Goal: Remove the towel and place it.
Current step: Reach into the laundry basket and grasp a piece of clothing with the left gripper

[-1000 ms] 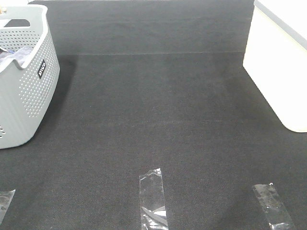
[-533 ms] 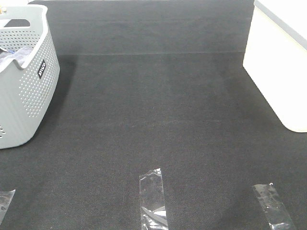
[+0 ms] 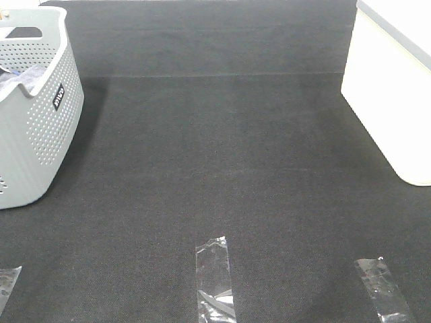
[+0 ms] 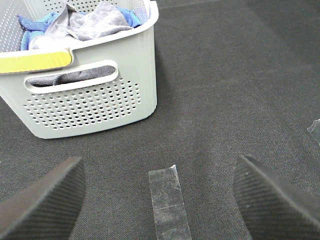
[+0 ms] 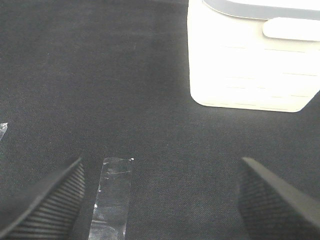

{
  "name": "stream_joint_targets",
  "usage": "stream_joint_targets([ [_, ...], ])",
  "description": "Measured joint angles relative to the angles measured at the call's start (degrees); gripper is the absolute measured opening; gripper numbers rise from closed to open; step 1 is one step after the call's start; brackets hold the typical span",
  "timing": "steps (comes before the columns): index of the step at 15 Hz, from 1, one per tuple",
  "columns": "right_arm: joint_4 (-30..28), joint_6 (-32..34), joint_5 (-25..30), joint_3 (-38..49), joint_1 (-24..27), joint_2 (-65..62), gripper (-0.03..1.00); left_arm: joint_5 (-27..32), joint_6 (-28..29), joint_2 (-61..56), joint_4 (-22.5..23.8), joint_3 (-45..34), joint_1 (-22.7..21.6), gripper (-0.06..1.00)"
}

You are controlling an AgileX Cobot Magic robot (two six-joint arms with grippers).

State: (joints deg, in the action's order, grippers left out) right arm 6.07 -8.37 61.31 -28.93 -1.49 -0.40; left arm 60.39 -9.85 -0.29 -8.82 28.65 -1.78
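Observation:
The greyish-lavender towel [image 4: 92, 22] lies crumpled inside the grey perforated basket [image 4: 90, 100], over a brighter blue cloth [image 4: 35, 27]. From the high camera only a sliver of the towel [image 3: 15, 82] shows above the basket [image 3: 37, 128] at the far left. My left gripper [image 4: 160, 200] is open, its black fingers [image 4: 45, 200] wide apart above the dark mat, short of the basket. My right gripper [image 5: 160, 200] is also open and empty, over the mat near the white bin. Neither arm appears in the high view.
A white bin [image 3: 394, 87] stands at the right edge, also seen as the white bin [image 5: 250, 60] by the right wrist. Strips of clear tape [image 3: 214, 279] and tape [image 3: 382, 289] mark the dark mat [image 3: 222, 155] near the front. A yellow label [image 4: 35, 61] sits on the basket's rim.

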Motion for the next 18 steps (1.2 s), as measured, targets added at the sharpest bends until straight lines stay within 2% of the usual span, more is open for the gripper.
stream_joint_targets([
  [18,0.0,0.0,0.0,0.0,0.0,0.0,0.78,0.0,0.0,0.0,0.0,0.0,0.0,0.77],
])
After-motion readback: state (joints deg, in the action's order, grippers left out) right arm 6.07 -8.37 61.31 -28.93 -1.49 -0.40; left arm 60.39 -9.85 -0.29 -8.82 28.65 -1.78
